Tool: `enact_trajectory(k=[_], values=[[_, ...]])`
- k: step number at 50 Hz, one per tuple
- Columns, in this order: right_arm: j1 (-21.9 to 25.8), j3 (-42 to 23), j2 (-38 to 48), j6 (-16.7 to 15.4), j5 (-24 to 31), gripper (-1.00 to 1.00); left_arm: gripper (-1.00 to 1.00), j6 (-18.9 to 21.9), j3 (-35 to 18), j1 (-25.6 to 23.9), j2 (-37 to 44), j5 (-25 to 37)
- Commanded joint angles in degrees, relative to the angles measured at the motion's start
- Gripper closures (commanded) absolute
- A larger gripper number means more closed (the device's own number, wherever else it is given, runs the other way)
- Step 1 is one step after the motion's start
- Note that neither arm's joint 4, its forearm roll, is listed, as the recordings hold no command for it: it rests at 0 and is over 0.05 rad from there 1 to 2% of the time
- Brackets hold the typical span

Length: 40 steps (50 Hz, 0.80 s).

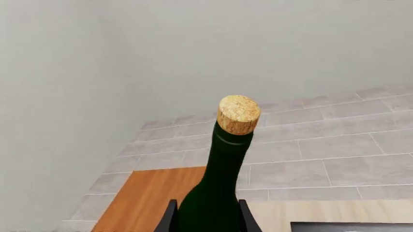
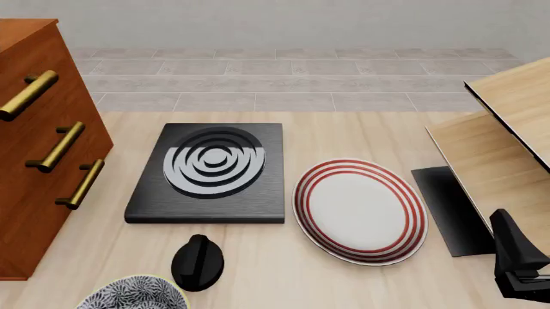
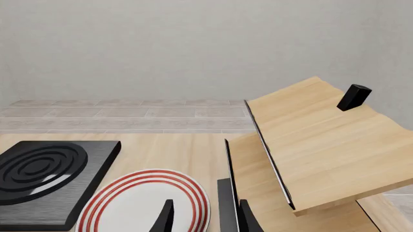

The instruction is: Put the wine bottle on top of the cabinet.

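Observation:
The wine bottle (image 1: 217, 183), dark green glass with a tan cork (image 1: 238, 114), shows only in the left wrist view. My left gripper (image 1: 208, 215) is shut on its body, just below the shoulder, one black finger on each side. Its base and label are out of the picture. A reddish-brown wooden surface (image 1: 152, 198) lies below and beside the bottle. In the front view the cabinet (image 2: 38, 161) stands at the far left with three brass handles, and neither the bottle nor the left gripper appears there. My right gripper (image 3: 206, 218) is open and holds nothing, low over the table's right side.
On the table are a black board with concentric rings (image 2: 210, 170), a red-rimmed white plate (image 2: 361, 209), a black knob-shaped object (image 2: 198, 261) and a patterned bowl (image 2: 129, 296). A pale wooden shelf unit (image 2: 498, 154) with a small black block (image 3: 353, 96) stands beside the right arm (image 2: 518, 261).

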Motion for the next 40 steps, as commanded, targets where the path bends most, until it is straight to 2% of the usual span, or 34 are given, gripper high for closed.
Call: enact_trajectory(k=[1,14,40], values=[[0.0,0.0,-0.01,0.01,0.0,-1.0,1.0,0.68,-2.38,2.59,0.52,0.04],[0.01,0.0,0.02,0.0,-0.01,-1.0,1.0,0.16,-3.67,5.32,1.31,-0.29],[0.0,0.0,0.01,0.0,0.0,-1.0,1.0,-1.35,3.26,10.38,1.72,-7.29]])
